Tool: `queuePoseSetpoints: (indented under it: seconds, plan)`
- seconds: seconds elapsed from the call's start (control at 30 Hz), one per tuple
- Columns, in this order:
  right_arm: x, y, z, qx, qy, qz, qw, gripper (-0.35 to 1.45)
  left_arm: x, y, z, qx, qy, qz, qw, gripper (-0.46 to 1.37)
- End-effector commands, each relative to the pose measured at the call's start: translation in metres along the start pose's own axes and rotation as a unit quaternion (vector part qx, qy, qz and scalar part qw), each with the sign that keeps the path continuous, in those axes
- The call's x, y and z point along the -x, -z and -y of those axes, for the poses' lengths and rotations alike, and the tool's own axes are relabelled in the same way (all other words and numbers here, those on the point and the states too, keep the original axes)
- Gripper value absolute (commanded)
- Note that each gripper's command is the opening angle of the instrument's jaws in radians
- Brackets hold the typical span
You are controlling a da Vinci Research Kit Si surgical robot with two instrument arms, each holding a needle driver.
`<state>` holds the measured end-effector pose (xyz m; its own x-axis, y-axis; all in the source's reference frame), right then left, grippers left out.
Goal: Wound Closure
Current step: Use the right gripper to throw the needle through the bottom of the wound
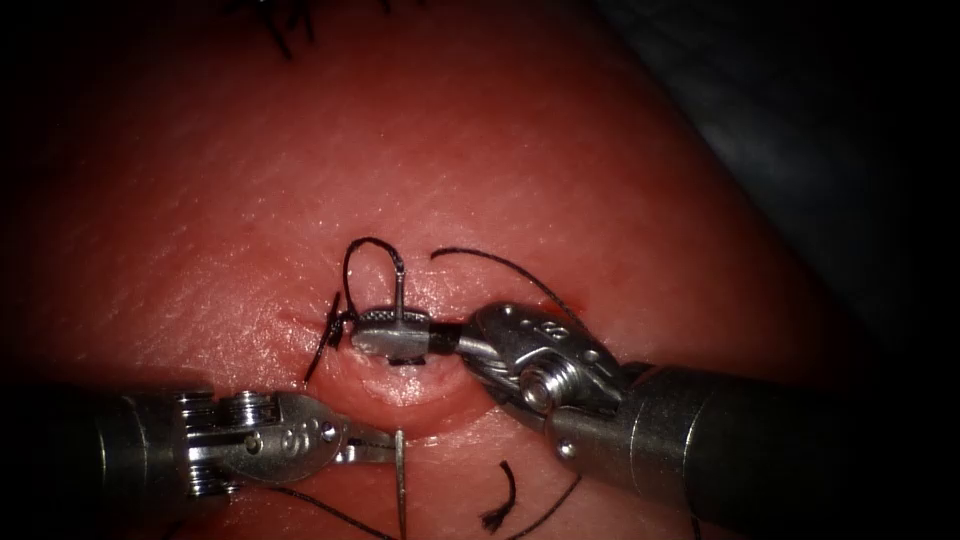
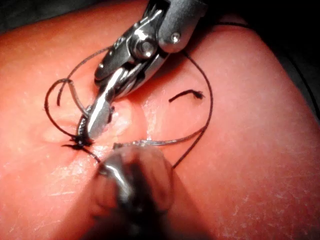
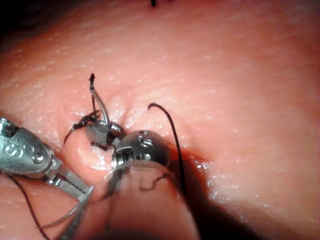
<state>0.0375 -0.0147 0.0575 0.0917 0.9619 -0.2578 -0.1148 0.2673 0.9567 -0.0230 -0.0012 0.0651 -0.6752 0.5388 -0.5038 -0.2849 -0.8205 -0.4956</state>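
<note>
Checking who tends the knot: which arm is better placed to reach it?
Probably right: the right tool grips a second needle beside the knot on the cut; the left tool holds the needle, out of the tissue.

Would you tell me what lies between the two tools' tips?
In the endoscope view, a raised fold of tissue lies between the left tool, holding the needle, and the right tool, shut on a second needle.

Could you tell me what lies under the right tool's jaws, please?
The right tool lies over the cut beside a dark knot; tissue directly beneath is covered.
</note>
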Motion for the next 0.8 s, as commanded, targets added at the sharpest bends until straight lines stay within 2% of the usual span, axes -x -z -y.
queuePoseSetpoints:
  seconds: [0.03,0.2,0.27,0.3,0.33,0.37,0.47,0.53,0.8]
  plan:
    - [-0.0001,0.0001,-0.0002,0.006,0.006,-0.002,1.000,-0.35,0.0000,0.0000,0.0000,0.005,0.000,0.000,1.0000,-0.35]
    - [-0.0010,0.0002,-0.0014,0.028,0.035,-0.017,0.999,-0.34,0.0001,0.0000,-0.0001,0.005,0.000,0.000,1.0000,-0.35]
    - [-0.0012,0.0003,-0.0018,0.031,0.039,-0.035,0.998,0.04,0.0001,0.0001,-0.0001,0.005,0.000,0.000,1.0000,-0.35]
    - [-0.0014,0.0003,-0.0021,0.034,0.038,-0.044,0.998,0.33,0.0001,0.0001,-0.0001,0.005,-0.003,0.000,1.0000,-0.35]
    - [-0.0016,0.0003,-0.0022,0.037,0.038,-0.046,0.998,0.48,0.0001,0.0001,-0.0001,0.005,-0.004,0.000,1.0000,-0.35]
    - [-0.0020,0.0003,-0.0025,0.044,0.050,-0.053,0.996,0.80,0.0001,0.0001,-0.0001,0.005,-0.004,0.000,1.0000,-0.35]
    - [-0.0032,0.0003,-0.0029,0.055,0.081,-0.057,0.994,0.96,0.0001,0.0002,-0.0001,0.005,-0.004,0.000,1.0000,-0.35]
    - [-0.0047,0.0004,-0.0032,0.065,0.099,-0.059,0.991,1.09,0.0001,0.0002,-0.0002,0.005,-0.004,0.000,1.0000,-0.35]
    - [-0.0094,0.0016,-0.0038,0.075,0.165,-0.104,0.978,1.07,0.0003,0.0004,-0.0006,0.005,-0.008,0.001,1.0000,-0.35]
